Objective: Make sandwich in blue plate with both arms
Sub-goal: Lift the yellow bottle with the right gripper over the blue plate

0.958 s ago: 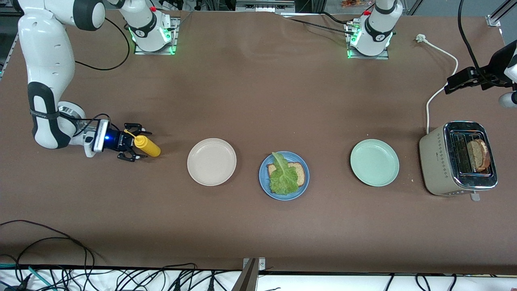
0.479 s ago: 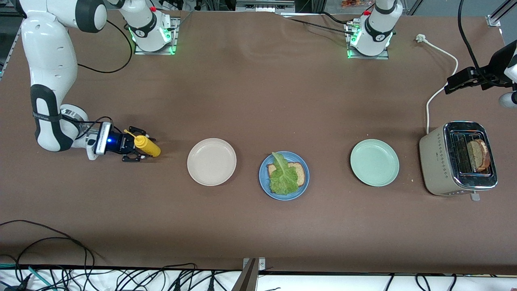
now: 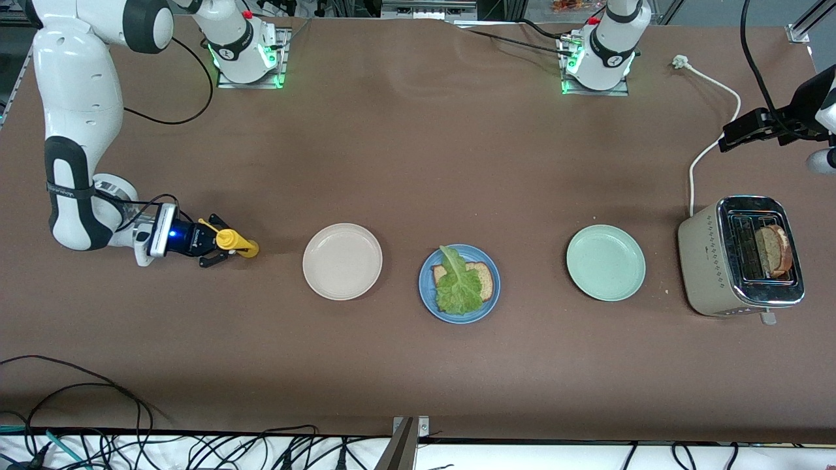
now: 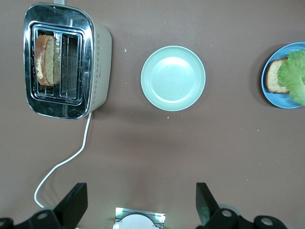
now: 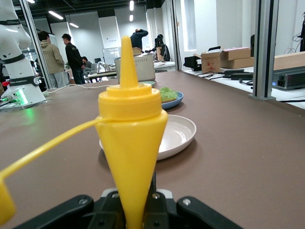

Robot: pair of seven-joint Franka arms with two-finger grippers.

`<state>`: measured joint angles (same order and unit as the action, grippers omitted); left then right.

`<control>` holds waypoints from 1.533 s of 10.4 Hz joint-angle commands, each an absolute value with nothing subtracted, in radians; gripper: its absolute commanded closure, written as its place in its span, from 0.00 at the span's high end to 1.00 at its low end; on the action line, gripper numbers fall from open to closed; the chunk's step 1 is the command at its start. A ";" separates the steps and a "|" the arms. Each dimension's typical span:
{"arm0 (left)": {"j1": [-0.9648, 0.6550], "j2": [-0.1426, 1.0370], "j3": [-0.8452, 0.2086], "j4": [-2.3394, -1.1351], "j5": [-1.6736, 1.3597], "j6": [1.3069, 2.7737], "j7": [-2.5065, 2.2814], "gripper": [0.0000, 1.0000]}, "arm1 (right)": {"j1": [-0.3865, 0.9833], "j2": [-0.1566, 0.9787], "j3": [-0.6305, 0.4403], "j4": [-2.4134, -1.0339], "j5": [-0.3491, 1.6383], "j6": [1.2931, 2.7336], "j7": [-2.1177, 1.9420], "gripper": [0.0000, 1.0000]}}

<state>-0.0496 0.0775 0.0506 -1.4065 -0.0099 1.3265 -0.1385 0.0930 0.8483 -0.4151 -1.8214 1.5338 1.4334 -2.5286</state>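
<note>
The right tool (image 3: pixel 225 247) has just clamped onto the yellow squeeze bottle (image 3: pixel 236 243): a second ago its fingers stood spread on either side of the bottle, which stood upright on the surface (image 3: pixel 405 163); now they are drawn in tight on it. The right wrist view confirms the grip, with the bottle's cone and nozzle (image 5: pixel 127 59) rising straight out from between the black fingers and the loose cap strap trailing off to one side. The bottle has also shifted a little, its free end looking shorter in the front view.

Out from this tool, toward the left arm's end, comes the beige-white plate (image 3: pixel 342 262), bare. Next in the same direction is the blue plate (image 3: pixel 459 284), carrying one slice of bread (image 3: pixel 484 279) with a lettuce leaf (image 3: pixel 456 287) laid over it. So the sandwich is half built and open-topped. After that sits the mint-green plate (image 3: pixel 605 262), bare, and then the toaster (image 3: pixel 740 256) with a second slice (image 3: pixel 774 250) standing in its slot.

The left tool (image 4: pixel 139 205) waits high over that end of the surface, fingers wide apart and holding nothing, looking down on the toaster and green plate.

The fresh grip suggests sauce goes on the lettuce next, before the toasted slice closes the sandwich. The bottle must be carried across the beige-white plate and upended over the blue one.
</note>
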 commanded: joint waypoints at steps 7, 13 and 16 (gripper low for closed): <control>-0.048 0.089 0.046 -1.378 0.021 1.305 -0.144 1.00 | 0.600 0.581 -0.730 -1.694 1.359 1.721 -1.771 0.02; -0.037 0.089 0.044 -1.378 0.021 1.307 -0.144 1.00 | 0.945 0.586 -0.853 -1.540 1.163 2.011 -1.231 0.02; -0.037 0.089 0.044 -1.378 0.021 1.307 -0.144 1.00 | 1.108 0.598 -0.848 -1.496 0.880 2.214 -0.902 0.02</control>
<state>-0.0374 0.0776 0.0503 -1.4066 -0.0099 1.3264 -0.1386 0.9944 0.5821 -0.8326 -1.5269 1.0487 2.1018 -1.1199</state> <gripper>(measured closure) 0.000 0.956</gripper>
